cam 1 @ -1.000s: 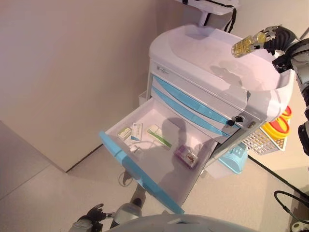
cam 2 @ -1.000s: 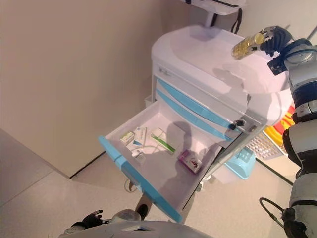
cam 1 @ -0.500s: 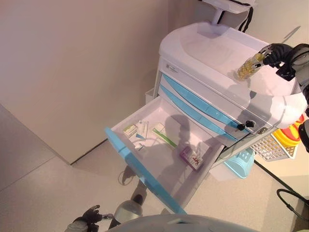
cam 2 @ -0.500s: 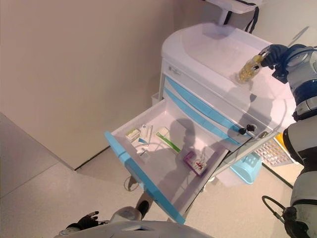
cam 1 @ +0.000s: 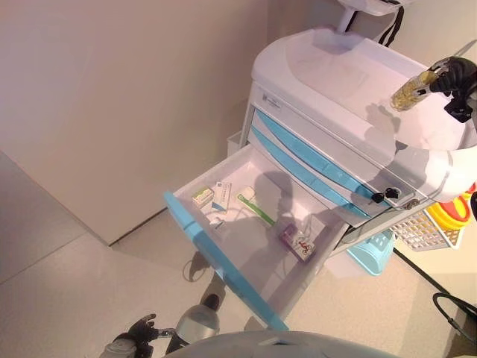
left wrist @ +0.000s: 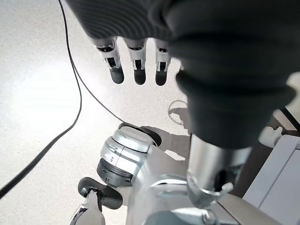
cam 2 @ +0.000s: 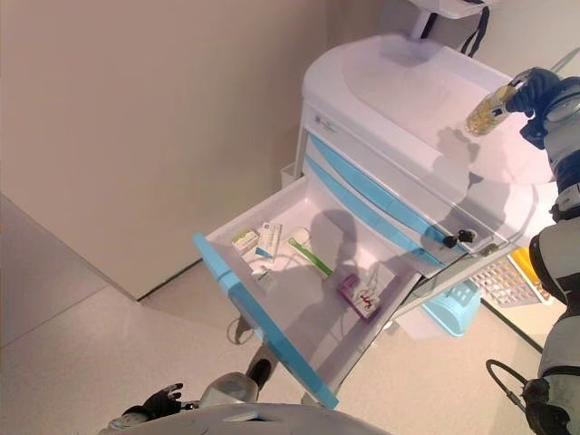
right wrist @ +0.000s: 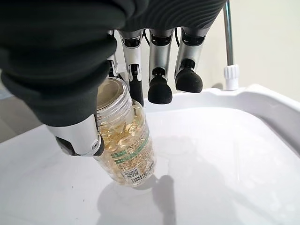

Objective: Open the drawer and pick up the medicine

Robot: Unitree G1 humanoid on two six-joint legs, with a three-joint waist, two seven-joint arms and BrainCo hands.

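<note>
Right hand (right wrist: 70, 84) clamps a clear round capsule-filled bottle (right wrist: 124, 136) above the glossy white cart top (right wrist: 225, 154).

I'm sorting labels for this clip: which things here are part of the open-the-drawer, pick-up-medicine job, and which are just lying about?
Part of the job:
- clear bottle of yellow capsules, held in the right hand above the white cart top
- open white drawer with blue front

Just lying about:
- small medicine boxes in the drawer
- purple packet in the drawer
- yellow bins beside the cart
- left hand, idle near the floor
</note>
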